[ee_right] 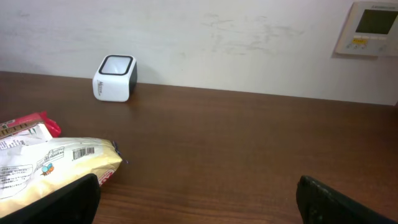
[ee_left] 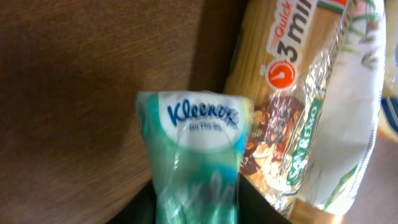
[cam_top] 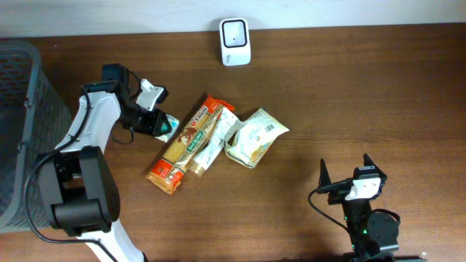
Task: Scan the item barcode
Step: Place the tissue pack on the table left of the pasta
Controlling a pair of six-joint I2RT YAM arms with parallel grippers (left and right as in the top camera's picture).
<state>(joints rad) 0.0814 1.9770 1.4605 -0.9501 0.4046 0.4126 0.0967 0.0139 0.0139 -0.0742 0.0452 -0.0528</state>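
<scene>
Brown wooden table [cam_top: 349,94] fills the view, with the Kleenex pack [cam_top: 168,129] toward its left, just beside the spaghetti packet [cam_top: 186,145]. The left gripper [cam_top: 159,125] straddles the pack; I cannot tell whether its jaws clamp it. The white scanner [cam_top: 235,41] stands well apart by the wall. The right gripper [cam_top: 344,172] gapes wide, empty.

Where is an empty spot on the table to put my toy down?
The right side is bare wood, from the scanner to the right hand. Another bare strip runs along the top, between the basket and the scanner. The middle-left is crowded: tissues, pasta, tube and bag lie packed together.
</scene>
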